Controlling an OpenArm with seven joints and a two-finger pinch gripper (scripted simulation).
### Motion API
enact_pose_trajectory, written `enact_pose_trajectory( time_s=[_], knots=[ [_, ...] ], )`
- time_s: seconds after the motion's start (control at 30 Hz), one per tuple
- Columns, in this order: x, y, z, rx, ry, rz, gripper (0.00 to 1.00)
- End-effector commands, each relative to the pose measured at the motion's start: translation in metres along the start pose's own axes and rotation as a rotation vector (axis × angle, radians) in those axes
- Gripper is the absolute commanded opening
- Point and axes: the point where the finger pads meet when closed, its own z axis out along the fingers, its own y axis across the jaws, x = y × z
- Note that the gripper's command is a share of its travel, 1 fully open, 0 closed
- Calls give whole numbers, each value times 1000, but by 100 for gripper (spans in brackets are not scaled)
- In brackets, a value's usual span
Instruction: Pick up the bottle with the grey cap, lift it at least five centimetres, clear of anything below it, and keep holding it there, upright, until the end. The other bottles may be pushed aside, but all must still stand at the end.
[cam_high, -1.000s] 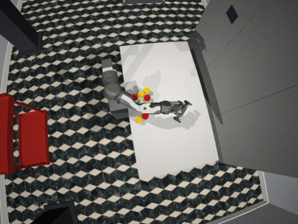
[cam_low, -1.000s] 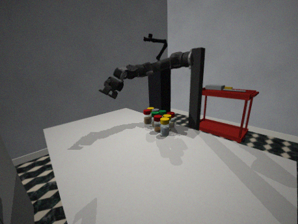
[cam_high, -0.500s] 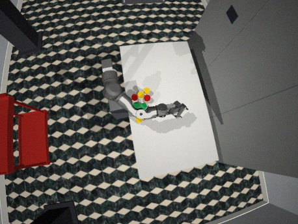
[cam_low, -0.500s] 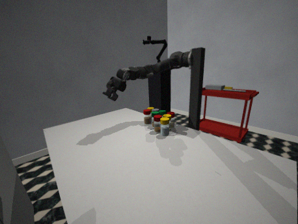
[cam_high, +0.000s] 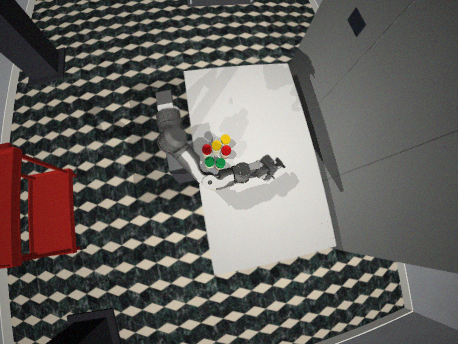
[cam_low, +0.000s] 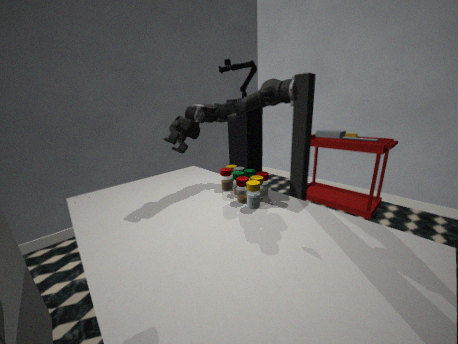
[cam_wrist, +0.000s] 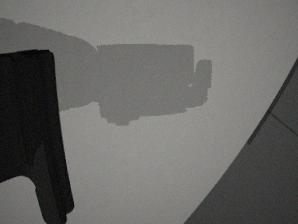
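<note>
A tight cluster of small bottles (cam_low: 243, 180) stands near the table's far edge, with red, yellow and green caps. The grey cap (cam_low: 239, 169) shows at the back of the cluster, between a yellow cap and a green cap. In the overhead view the cluster (cam_high: 216, 150) sits by the arm's base, and I cannot pick out the grey cap there. My gripper (cam_low: 177, 142) hangs high in the air, well to the left of the bottles and above the table. It is partly open and holds nothing. The wrist view shows one dark finger (cam_wrist: 47, 156) over bare table.
A red cart (cam_low: 350, 170) stands on the floor beyond the table. Dark posts (cam_low: 301, 135) rise behind the bottles. A grey wall (cam_high: 390, 125) borders the table's far side in the overhead view.
</note>
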Motion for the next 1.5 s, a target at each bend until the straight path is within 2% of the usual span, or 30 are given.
enact_pose_trajectory(
  time_s=[0.0,0.2,0.5,0.73,1.07,1.3,1.47],
  knots=[
    [-3,2,-1,-6,-9,19,45],
    [1,1,-4,-12,-1,26,45],
    [19,-2,-29,-64,39,148,45],
    [19,-2,-29,-64,39,148,45],
    [51,-10,-61,-68,106,261,45],
    [51,-10,-61,-68,106,261,45],
    [73,-18,-78,-36,147,304,45]
  ],
)
